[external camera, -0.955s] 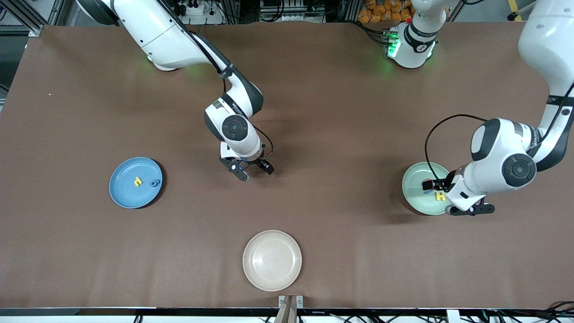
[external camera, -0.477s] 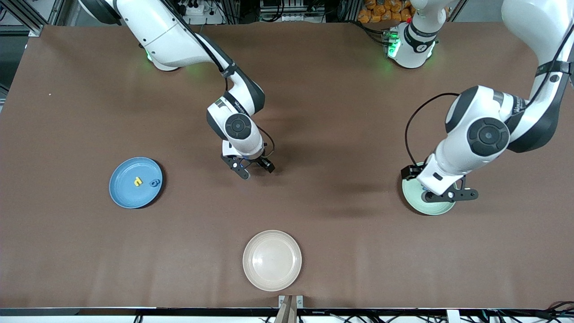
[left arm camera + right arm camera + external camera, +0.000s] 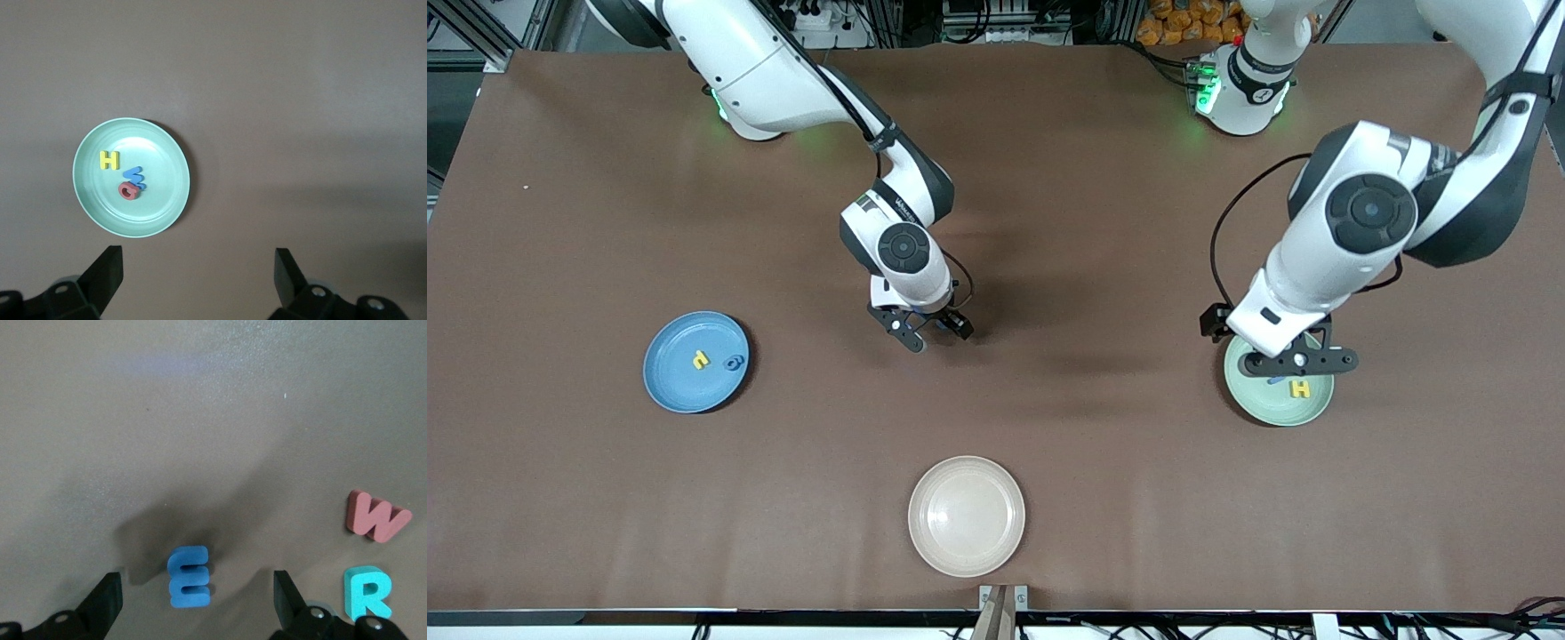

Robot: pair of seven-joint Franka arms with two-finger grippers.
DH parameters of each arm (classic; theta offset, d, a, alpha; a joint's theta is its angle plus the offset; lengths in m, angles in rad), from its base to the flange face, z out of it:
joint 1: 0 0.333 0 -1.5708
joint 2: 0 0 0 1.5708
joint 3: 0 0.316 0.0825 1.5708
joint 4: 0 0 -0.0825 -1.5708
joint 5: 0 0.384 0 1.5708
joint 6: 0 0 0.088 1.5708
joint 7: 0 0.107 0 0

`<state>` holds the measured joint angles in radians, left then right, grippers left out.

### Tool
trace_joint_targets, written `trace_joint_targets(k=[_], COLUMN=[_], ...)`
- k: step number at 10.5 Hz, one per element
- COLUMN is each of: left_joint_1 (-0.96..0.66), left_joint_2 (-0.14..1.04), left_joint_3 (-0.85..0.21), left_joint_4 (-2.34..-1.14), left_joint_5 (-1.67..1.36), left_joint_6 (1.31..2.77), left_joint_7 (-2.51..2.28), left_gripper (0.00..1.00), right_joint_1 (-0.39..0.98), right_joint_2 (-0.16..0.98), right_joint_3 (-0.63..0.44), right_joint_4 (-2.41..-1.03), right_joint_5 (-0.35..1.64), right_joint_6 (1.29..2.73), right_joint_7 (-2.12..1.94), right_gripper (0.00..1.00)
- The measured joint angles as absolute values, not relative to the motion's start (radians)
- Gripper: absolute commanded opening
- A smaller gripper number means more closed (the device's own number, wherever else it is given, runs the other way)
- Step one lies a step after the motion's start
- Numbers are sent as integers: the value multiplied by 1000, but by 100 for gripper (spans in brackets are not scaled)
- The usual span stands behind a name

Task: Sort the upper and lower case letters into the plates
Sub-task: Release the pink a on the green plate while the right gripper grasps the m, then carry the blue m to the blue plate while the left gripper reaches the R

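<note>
Right gripper (image 3: 193, 600) hangs low over mid-bench, fingers spread, blue m (image 3: 189, 576) lying between them, long axis along the gap. Left gripper (image 3: 1302, 360), fingers spread empty, over mint plate (image 3: 1276, 413).

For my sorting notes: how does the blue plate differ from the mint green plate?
The blue plate holds two letters, the mint green plate three. The blue plate lies toward the right arm's end, the mint green plate toward the left arm's, under the open left gripper. Both are round, shallow, equal in size.

Cream-beige plate (image 3: 967, 516) on brown table (image 3: 1103, 498), near front edge, apparently holding nothing.
</note>
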<state>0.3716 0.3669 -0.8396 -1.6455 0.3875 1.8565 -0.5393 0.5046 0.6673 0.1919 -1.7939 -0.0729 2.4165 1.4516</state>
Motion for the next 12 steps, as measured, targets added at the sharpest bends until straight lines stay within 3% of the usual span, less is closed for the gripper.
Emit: trace_joint_targets(k=[3,5,6,12], left_joint_1=[373,380,385,530], left_joint_2=[326,313,305,228], left_joint_3=[-856,-857,-857,-858], left_joint_4=[-1593,-1520,-1487,-1402], left_joint_5=[379,368,364,236], left_joint_6=[1775,1696,1662,1591], left_joint_7=[-546,-546,-546,-541], left_gripper=[100,100,100,100], right_joint_1=[506,507,507,510], right_joint_2=[669,672,674,674], right_joint_3=[191,189,189,188], right_joint_4=[-1796,-1798,-1798,-1789], right_joint_5=[-75,-83,-87,-100], right_joint_6=[2420,2420,2420,2443], right_joint_7=[1452,1452,1452,1452], right_gripper=[100,6,0,0])
